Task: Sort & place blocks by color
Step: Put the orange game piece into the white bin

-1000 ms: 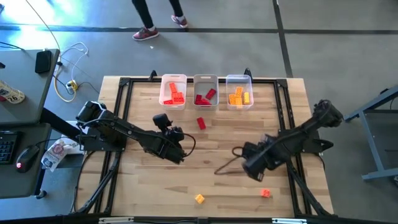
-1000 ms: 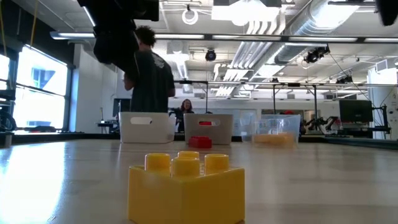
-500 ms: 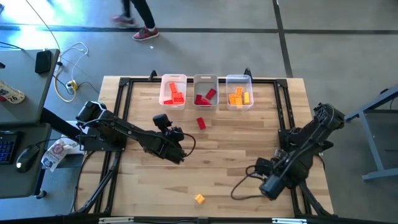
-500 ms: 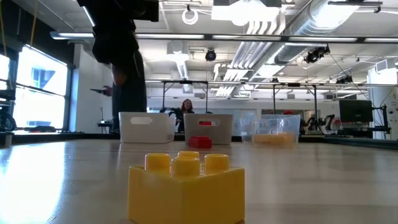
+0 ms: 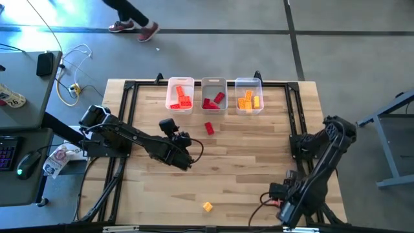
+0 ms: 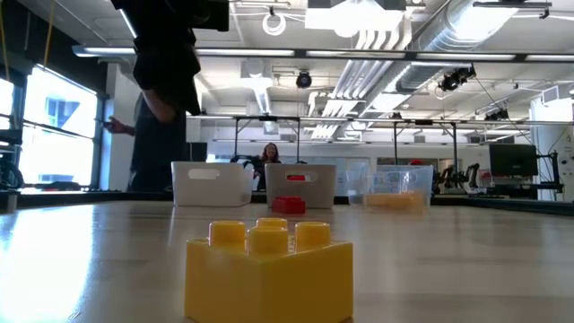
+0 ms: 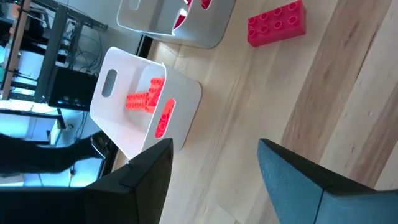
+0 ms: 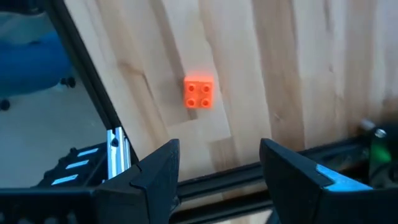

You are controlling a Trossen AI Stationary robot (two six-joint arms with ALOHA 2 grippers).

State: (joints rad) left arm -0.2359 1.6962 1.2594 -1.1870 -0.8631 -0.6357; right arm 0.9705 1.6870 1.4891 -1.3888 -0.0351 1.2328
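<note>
Mostly sorted already. Three small white and clear plastic bins in a row at upper centre of the high view: the left bin [image 5: 180, 95] with orange-red studded bricks [image 5: 181, 98], the middle bin [image 5: 213, 94] with red bricks [image 5: 211, 101], the right clear bin [image 5: 248, 95] with orange-yellow bricks [image 5: 248, 101].

Three loose blocks left on the wooden table [image 5: 233, 149], as far as can be seen:
- a red rectangular studded brick [image 5: 209, 128] just below the middle bin, also at upper right of the left wrist view [image 7: 277, 23];
- a yellow square studded brick [image 5: 207, 206] near the bottom edge, lower centre of the high view, filling the foreground of the low view [image 6: 268, 269];
- an orange-red square four-stud brick [image 8: 199, 93], centre of the right wrist view, close to the table's edge; partly hidden by the right arm in the high view.

Left gripper [image 5: 184, 150] left of centre in the high view, fingers [image 7: 298, 180] apart and empty, pointed toward the left bin and the red brick.

Right gripper [image 8: 217, 165] at lower right of the high view, over the orange-red square brick, fingers spread wide and holding nothing; brick not yet touched.

Judged remaining: three picks and three drops, each block to the bin of its own colour.
</note>
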